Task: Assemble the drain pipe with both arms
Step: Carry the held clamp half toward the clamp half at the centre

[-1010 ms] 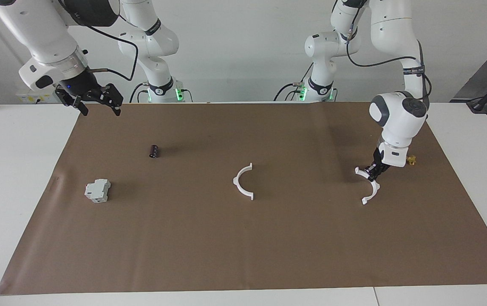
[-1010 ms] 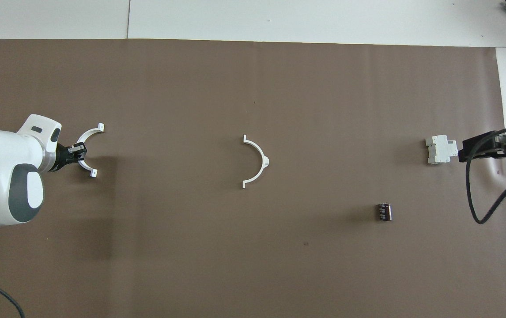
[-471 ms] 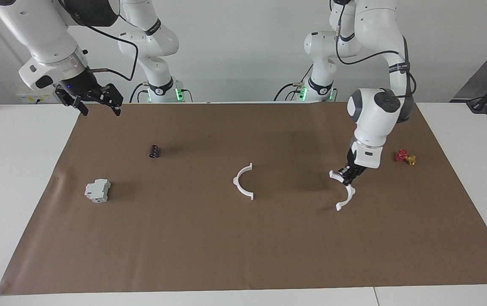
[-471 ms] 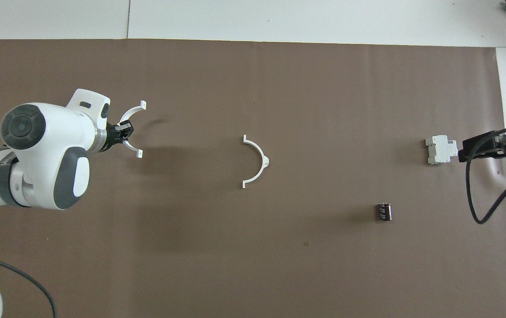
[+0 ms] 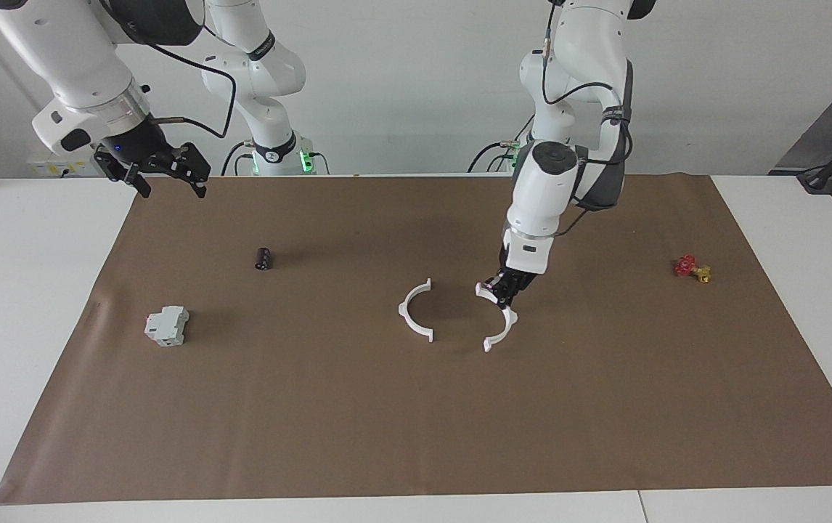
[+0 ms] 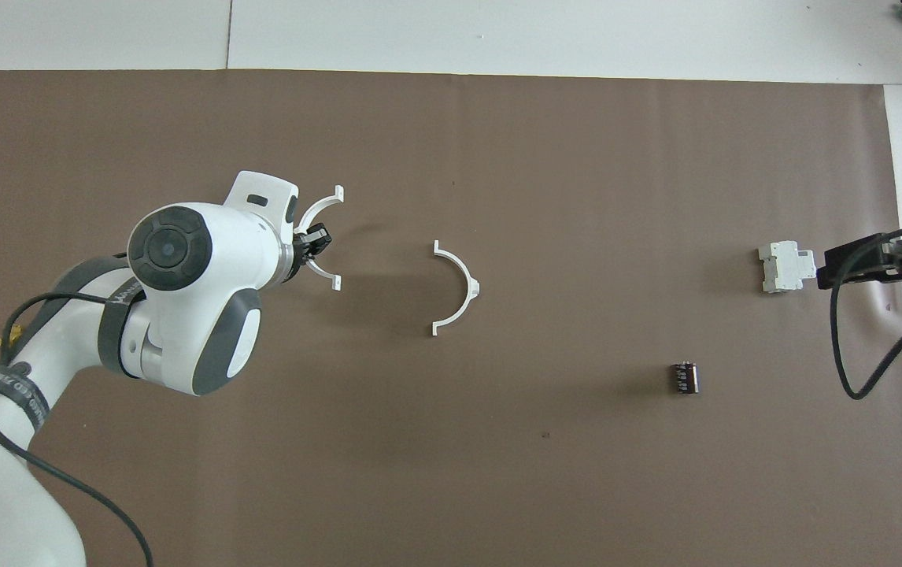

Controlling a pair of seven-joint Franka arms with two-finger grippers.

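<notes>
White plastic is all the drain pipe amounts to here: two half-rings, not yet joined. Going across the facing view, the right hand [image 5: 169, 178] hangs with its fingers apart over the corner of the brown paper [image 5: 416, 436] at the right arm's end of the table [image 5: 31, 327], where that arm waits. Near the middle, the loose half-ring [image 5: 414, 310] lies flat on the paper. Just beside it, with the open sides facing, the carried half-ring [image 5: 501, 319] is clamped in the left hand [image 5: 501, 289], fingers together on its arc, low over the paper.

Picking up looks done; closing the gap and mating the end tabs remains, probably with the right hand steadying the loose piece.

A second ago the left hand and its half-ring were well apart from the loose one, toward the left arm's end by the red-and-yellow valve [image 5: 692, 268]; they have since travelled to the middle. The right hand has not moved.
</notes>
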